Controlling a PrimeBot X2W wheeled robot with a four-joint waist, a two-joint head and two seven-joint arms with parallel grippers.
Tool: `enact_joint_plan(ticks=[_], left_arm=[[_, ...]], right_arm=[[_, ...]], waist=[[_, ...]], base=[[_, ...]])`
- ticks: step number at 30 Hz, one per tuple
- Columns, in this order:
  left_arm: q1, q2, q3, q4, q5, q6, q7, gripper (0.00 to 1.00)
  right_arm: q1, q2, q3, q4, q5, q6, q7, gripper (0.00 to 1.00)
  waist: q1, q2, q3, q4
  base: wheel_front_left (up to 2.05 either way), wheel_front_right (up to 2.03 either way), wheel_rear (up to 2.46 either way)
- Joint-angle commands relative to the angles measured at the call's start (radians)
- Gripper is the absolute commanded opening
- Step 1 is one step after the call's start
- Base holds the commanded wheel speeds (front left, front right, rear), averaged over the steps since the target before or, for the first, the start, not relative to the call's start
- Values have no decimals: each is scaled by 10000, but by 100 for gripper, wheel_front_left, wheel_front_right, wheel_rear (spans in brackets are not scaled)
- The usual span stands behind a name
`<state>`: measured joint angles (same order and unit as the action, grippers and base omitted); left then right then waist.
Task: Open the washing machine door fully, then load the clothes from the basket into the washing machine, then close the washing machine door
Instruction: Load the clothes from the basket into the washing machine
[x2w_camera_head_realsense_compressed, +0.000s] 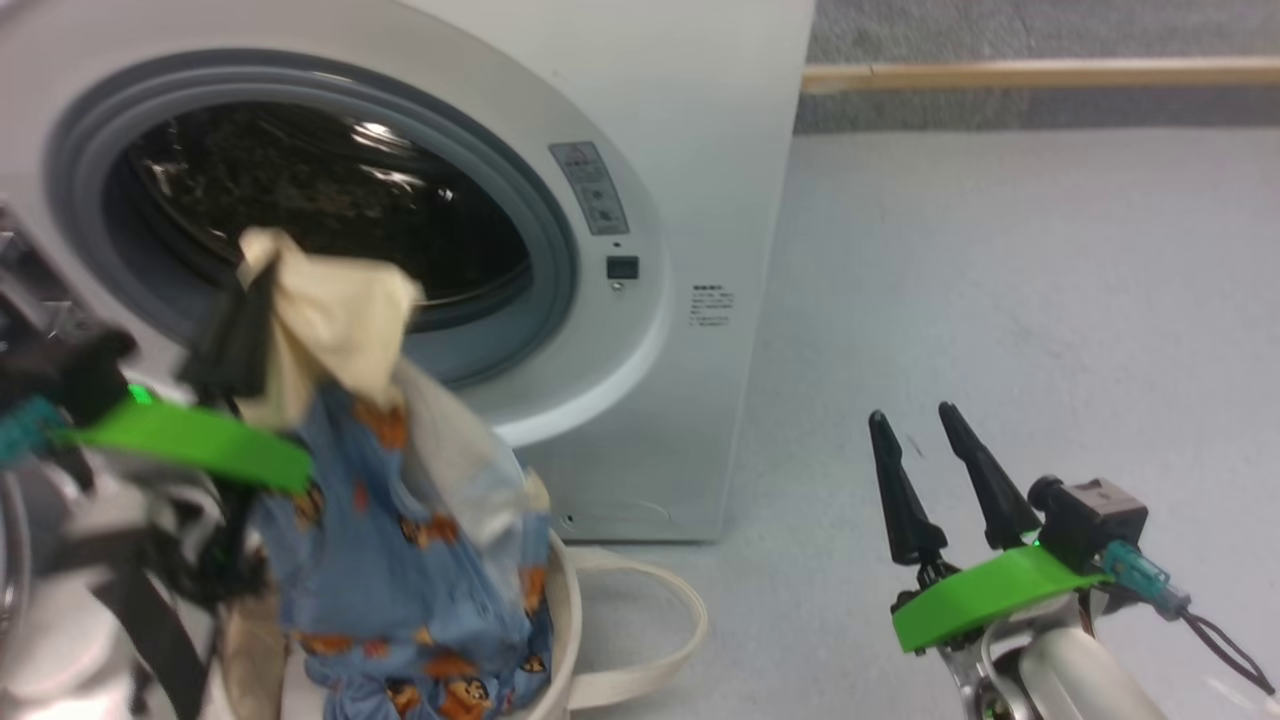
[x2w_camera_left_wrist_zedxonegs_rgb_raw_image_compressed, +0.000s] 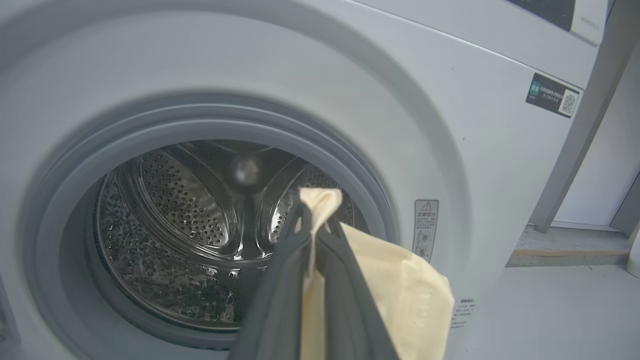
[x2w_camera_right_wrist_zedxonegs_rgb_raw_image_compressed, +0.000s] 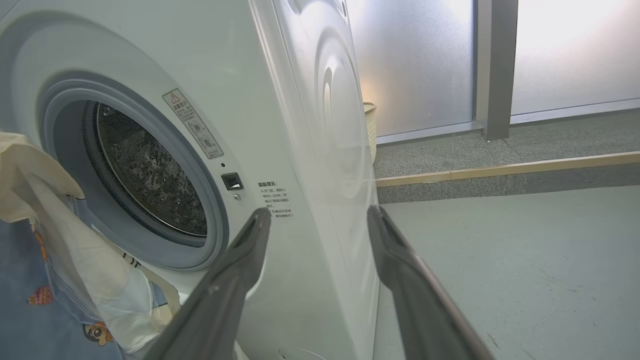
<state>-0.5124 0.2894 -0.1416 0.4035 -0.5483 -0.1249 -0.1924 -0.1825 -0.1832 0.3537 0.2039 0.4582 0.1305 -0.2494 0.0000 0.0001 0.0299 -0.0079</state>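
The white washing machine (x2w_camera_head_realsense_compressed: 690, 180) stands with its drum mouth (x2w_camera_head_realsense_compressed: 320, 200) uncovered; the washing machine door stands open, partly in view at the left edge. My left gripper (x2w_camera_head_realsense_compressed: 240, 290) is shut on the clothes (x2w_camera_head_realsense_compressed: 330, 320), pinching the cream-yellow garment, with the blue bear-print fabric (x2w_camera_head_realsense_compressed: 400, 540) hanging from it down into the basket (x2w_camera_head_realsense_compressed: 565, 620). In the left wrist view the fingers (x2w_camera_left_wrist_zedxonegs_rgb_raw_image_compressed: 280, 280) clamp the cream cloth (x2w_camera_left_wrist_zedxonegs_rgb_raw_image_compressed: 400, 290) right before the steel drum (x2w_camera_left_wrist_zedxonegs_rgb_raw_image_compressed: 180, 235). My right gripper (x2w_camera_head_realsense_compressed: 925, 425) stands open over the floor to the right, holding nothing; its fingers (x2w_camera_right_wrist_zedxonegs_rgb_raw_image_compressed: 235, 280) frame the machine's front corner.
Grey floor (x2w_camera_head_realsense_compressed: 1000, 300) stretches to the right of the machine, bounded by a wooden strip (x2w_camera_head_realsense_compressed: 1040, 72) at a raised ledge. The basket's long looped handle (x2w_camera_head_realsense_compressed: 670, 640) lies on the floor. A pale woven bin (x2w_camera_right_wrist_zedxonegs_rgb_raw_image_compressed: 370, 130) stands behind the machine near frosted windows.
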Motion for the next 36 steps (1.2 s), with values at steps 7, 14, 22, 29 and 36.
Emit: enact_joint_plan(ticks=[7, 14, 22, 29, 36], left_arm=[[-1748, 834, 700, 1085, -430, -57, -359, 0], [-2703, 741, 726, 3611, 74, -40, -674, 0], [-3845, 556, 1848, 4653, 737, 22, -691, 0], [-5083, 419, 2088, 4851, 1672, -4, -692, 0], [-5920, 217, 2744, 3448, 2535, 44, -692, 0]], right_arm=[[-692, -153, 133, -454, -74, 2, -124, 100], [-841, -555, -42, -670, -242, 2, -124, 100], [-914, -1048, -558, -1222, -545, 2, -124, 100], [-735, -1200, -1201, -1684, -808, 2, -124, 100], [-777, -1038, -1426, -2080, -1001, 2, -124, 100]], waist=[[0, -1, 1019, -672], [0, -1, 2151, -1222], [0, -1, 3496, -1730], [0, -1, 4609, -1877], [0, -1, 5124, -1923]], base=[[0, 0, 0], [0, 0, 0], [0, 0, 0], [0, 0, 0], [0, 0, 0]])
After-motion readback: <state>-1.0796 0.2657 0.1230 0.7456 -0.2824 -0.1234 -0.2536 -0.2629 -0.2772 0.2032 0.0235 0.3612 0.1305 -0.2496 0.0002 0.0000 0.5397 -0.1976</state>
